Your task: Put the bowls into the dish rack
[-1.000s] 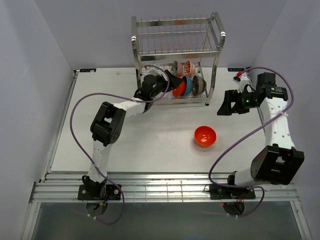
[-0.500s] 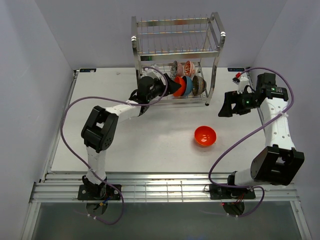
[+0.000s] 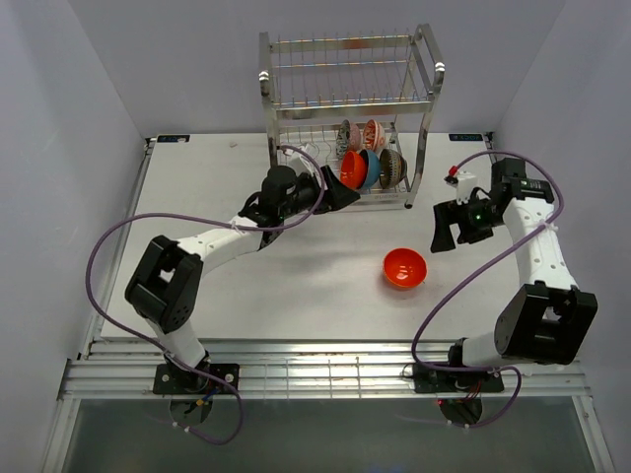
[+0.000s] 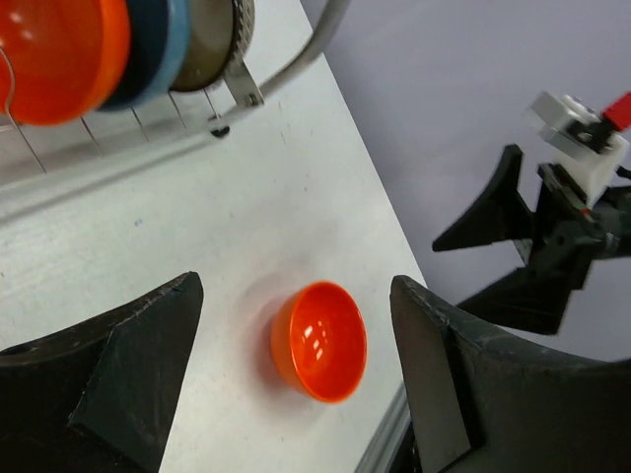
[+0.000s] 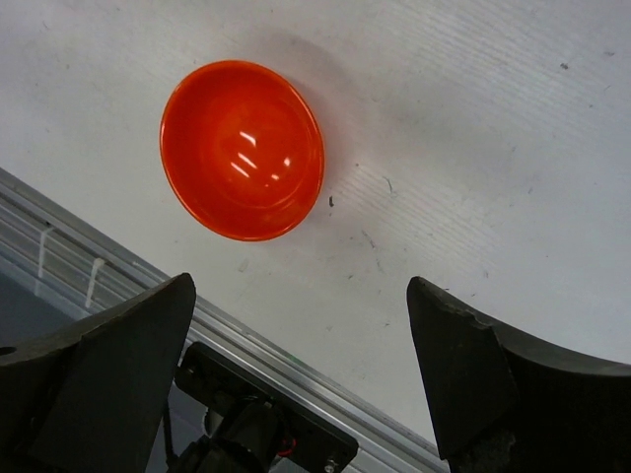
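Note:
The silver dish rack [image 3: 345,102] stands at the back of the table. On edge in its lower tier are an orange-red bowl [image 3: 352,169], a blue bowl [image 3: 371,169], a brown bowl [image 3: 391,168] and, behind them, a red-and-white patterned bowl [image 3: 374,135]. Another orange-red bowl [image 3: 404,267] sits upright on the table. My left gripper [image 3: 340,195] hangs open and empty just in front of the rack's left part. The left wrist view has the table bowl [image 4: 317,340] far off between the fingers. My right gripper [image 3: 449,229] is open and empty, up and right of that bowl [image 5: 242,148].
The rack's curved base rail [image 4: 296,74] and the racked bowls' rims [image 4: 153,49] fill the top left of the left wrist view. An aluminium rail [image 5: 296,365] runs along the table's near edge. Purple cables loop from both arms. Grey walls close in left, right and back.
My left arm has drawn back from the rack towards the near left, gripper open, with the orange-red bowl staying in the rack. My right gripper has come down and forward towards the table bowl.

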{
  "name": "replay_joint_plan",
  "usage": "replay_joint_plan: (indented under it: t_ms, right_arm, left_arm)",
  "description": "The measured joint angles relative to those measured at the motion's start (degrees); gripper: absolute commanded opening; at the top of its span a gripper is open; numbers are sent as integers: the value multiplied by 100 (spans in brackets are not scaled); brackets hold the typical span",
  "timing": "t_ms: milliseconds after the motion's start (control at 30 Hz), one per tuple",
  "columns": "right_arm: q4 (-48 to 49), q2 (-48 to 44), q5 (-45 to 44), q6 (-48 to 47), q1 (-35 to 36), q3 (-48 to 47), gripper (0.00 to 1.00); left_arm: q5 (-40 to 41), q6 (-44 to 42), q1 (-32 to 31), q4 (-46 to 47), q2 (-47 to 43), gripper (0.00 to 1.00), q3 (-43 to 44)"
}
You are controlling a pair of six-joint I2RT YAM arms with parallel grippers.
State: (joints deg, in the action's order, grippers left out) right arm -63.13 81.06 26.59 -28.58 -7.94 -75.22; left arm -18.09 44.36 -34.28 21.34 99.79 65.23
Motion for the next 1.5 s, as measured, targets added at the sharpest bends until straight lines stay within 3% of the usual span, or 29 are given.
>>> replay_joint_plan:
  t_ms: [200,467,733,833,933,1033,1067,1133,1167,1500]
  right_arm:
    - [210,4,-651,17,623,671,96]
    - [809,188,-1624,232,1447,1309,100]
    - [1353,789,-2050,479,1580,1320,87]
    - [1475,914,-2107,590,1674,1320,77]
    - [1556,1012,-2168,662,1762,1318,73]
    - [1598,1134,-2205,713,1858,1318,57]
    - [1617,1180,-2216,732,1884,1318,43]
    - [1668,1252,-2225,754,1917,1316,28]
    - [1672,1276,-2221,787,1930,1307,11]
    - [1600,1123,-2015,1043,2225,793,8]
  left_arm:
    - [-415,-468,-149,-562,-778,91,-501]
    - [-675,-2151,-686,-1235,-2076,93,-1209]
    - [-785,-3838,-1086,-1480,-3373,90,-2120]
    - [-828,-4597,-1305,-1600,-3536,90,-2227]
    - [-938,-5342,-1427,-1779,-3578,90,-2267]
    - [-981,-6017,-1521,-1908,-3556,90,-2267]
    - [-979,-6236,-1552,-1947,-3543,90,-2267]
    - [-970,-6655,-1652,-2022,-3532,90,-2299]
    - [-957,-6846,-1714,-2041,-3534,91,-2345]
    - [-916,-9071,-2068,-2653,-3456,90,-2505]
